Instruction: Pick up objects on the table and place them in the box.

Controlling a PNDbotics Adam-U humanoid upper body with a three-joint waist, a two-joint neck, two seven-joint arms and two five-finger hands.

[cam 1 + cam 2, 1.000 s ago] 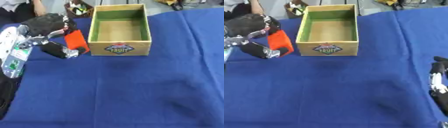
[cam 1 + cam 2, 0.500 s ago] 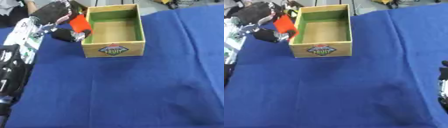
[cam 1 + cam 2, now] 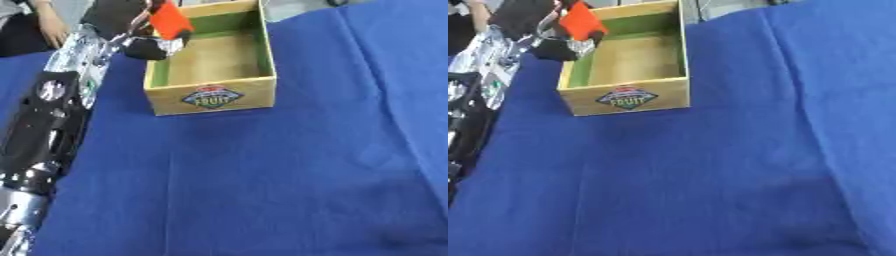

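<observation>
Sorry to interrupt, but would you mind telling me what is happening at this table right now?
The robot's left hand holds an orange object over the left wall of the wooden box, which looks empty inside. The box sits on a blue cloth. The right hand is out of view.

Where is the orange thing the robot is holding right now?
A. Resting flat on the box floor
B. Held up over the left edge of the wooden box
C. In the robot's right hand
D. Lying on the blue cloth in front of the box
B: the left hand holds the orange thing above the left wall of the box; it is not yet down on the box floor.
</observation>
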